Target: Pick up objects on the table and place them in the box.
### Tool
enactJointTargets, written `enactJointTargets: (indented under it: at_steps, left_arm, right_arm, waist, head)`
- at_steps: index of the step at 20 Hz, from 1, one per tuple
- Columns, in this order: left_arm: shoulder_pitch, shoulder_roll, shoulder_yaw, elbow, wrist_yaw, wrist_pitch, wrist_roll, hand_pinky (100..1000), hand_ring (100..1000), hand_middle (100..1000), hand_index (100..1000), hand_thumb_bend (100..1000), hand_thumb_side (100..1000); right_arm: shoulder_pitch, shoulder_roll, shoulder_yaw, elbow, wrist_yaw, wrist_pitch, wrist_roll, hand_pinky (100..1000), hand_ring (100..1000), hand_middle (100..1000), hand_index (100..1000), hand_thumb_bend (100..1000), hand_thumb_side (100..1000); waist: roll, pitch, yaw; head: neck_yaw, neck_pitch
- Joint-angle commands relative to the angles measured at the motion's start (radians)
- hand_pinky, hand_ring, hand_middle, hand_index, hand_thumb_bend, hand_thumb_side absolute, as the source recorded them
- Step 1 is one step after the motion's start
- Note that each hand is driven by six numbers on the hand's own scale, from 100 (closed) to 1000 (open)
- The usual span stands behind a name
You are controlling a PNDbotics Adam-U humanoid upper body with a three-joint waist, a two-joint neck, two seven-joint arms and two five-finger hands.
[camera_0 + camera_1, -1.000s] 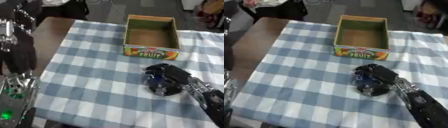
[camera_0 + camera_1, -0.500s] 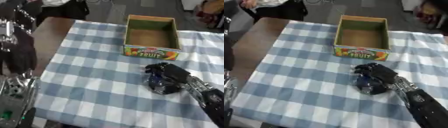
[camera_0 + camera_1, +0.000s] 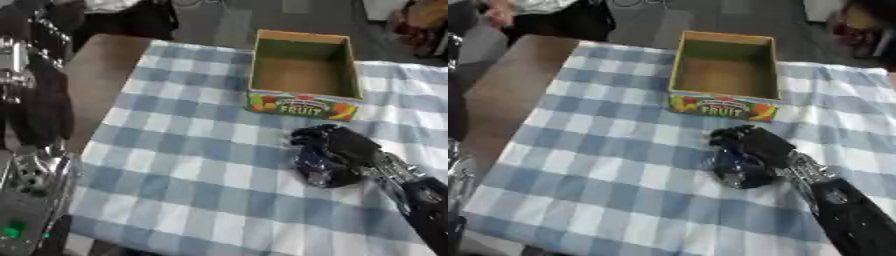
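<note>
Blue-and-white checked cloth [image 3: 175, 165] covers your brown worktop [image 3: 101, 75], dark floor beyond. Your right hand [image 3: 346, 150] has its fingers curled round a dark blue object [image 3: 732, 162] on the cloth, near the open fruit box [image 3: 302, 75].

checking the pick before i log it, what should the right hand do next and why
Probably lift straight up: the right hand is curled round a dark blue object resting on the checked cloth, just before the empty fruit box.

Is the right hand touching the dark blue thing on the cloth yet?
Touching. In the left eye view the right hand has its fingers curled round the dark blue object, no gap showing.
</note>
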Motion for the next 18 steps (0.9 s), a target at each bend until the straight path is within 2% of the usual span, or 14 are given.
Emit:
enactJointTargets:
  at_steps: [1,9,11,12,13,14,15,16,18]
  left_arm:
    - [-0.012,0.013,0.005,-0.018,0.004,-0.002,-0.001,858,749,865,853,290,1000]
    - [-0.011,0.014,0.005,-0.018,0.004,-0.001,-0.001,858,749,865,853,289,1000]
    - [-0.011,0.014,0.005,-0.017,0.004,-0.001,-0.001,858,749,865,853,289,1000]
    - [-0.011,0.014,0.005,-0.017,0.004,-0.001,-0.001,858,749,865,853,288,1000]
    - [-0.010,0.014,0.005,-0.017,0.004,-0.001,-0.001,858,749,865,853,288,1000]
    - [-0.010,0.014,0.005,-0.017,0.004,-0.001,-0.001,858,749,865,853,288,1000]
    - [-0.010,0.014,0.006,-0.017,0.004,-0.001,-0.001,858,749,865,853,287,1000]
    - [-0.010,0.014,0.006,-0.017,0.004,-0.001,-0.001,856,749,865,853,288,1000]
    - [-0.010,0.014,0.006,-0.017,0.004,-0.001,0.000,855,748,865,853,288,1000]
  right_arm:
    - [0.001,-0.012,-0.009,0.025,0.019,0.000,-0.003,463,762,850,884,260,1000]
    - [0.007,-0.016,-0.024,0.054,0.052,-0.004,-0.010,465,768,862,892,274,1000]
    - [0.009,-0.016,-0.029,0.063,0.054,-0.007,-0.012,443,761,860,892,272,1000]
    - [0.010,-0.016,-0.031,0.066,0.053,-0.010,-0.014,277,691,819,883,255,1000]
    - [0.011,-0.015,-0.033,0.070,0.047,-0.015,-0.017,229,655,788,875,246,1000]
    - [0.013,-0.014,-0.035,0.073,0.040,-0.021,-0.021,100,551,689,842,212,1000]
    - [0.014,-0.013,-0.037,0.075,0.030,-0.029,-0.028,100,534,674,834,207,1000]
    - [0.016,-0.012,-0.039,0.076,0.017,-0.037,-0.039,100,402,541,737,156,1000]
    - [0.018,-0.010,-0.040,0.072,-0.012,-0.052,-0.072,100,277,440,602,108,1000]
  waist:
    - [0.001,-0.009,0.000]
    - [0.002,-0.010,-0.003]
    - [0.002,-0.010,-0.003]
    - [0.003,-0.009,-0.004]
    - [0.003,-0.009,-0.004]
    - [0.003,-0.009,-0.004]
    - [0.003,-0.009,-0.005]
    - [0.003,-0.009,-0.005]
    - [0.004,-0.009,-0.005]
  head:
    - [0.013,-0.014]
    - [0.014,-0.011]
    - [0.015,-0.010]
    - [0.015,-0.010]
    - [0.015,-0.010]
    - [0.015,-0.010]
    - [0.015,-0.010]
    - [0.016,-0.010]
    - [0.016,-0.009]
